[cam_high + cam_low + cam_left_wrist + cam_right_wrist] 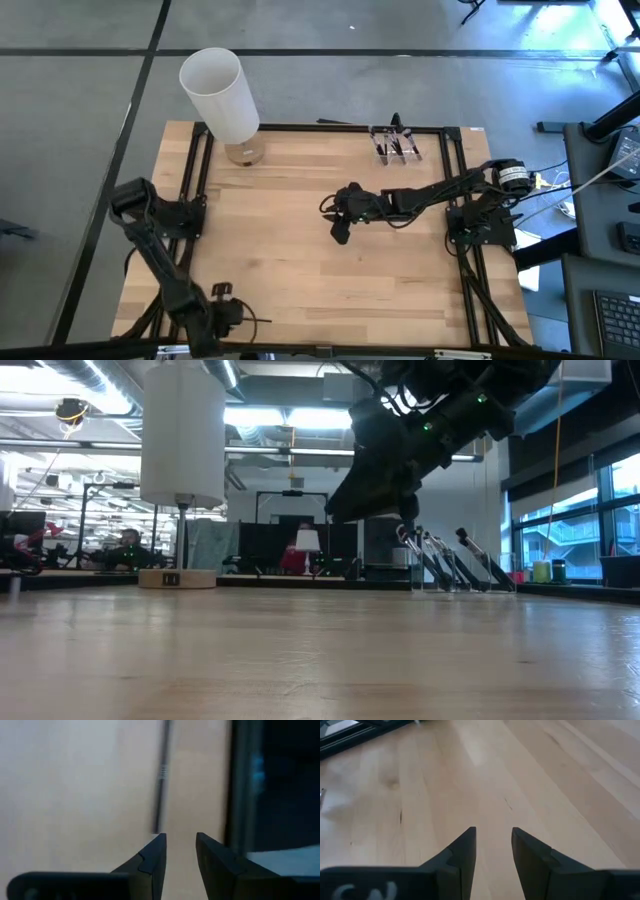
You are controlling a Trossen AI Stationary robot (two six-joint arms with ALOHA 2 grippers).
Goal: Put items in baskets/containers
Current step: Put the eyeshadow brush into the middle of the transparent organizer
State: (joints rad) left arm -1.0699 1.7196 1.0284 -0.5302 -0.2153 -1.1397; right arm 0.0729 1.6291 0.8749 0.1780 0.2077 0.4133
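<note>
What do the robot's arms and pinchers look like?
Both arms are dark, almost black, made of jointed links. The right arm has a silver round part near its base with thin cables trailing off. Each gripper has two flat black fingers tapering to narrow tips: the left gripper and the right gripper. Pale lettering shows on the right gripper's body.

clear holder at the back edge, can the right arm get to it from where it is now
Probably yes. The right pincer hangs open and empty over bare wood mid-table, and nothing stands between it and the clear holder, though brushes already lean in it.
</note>
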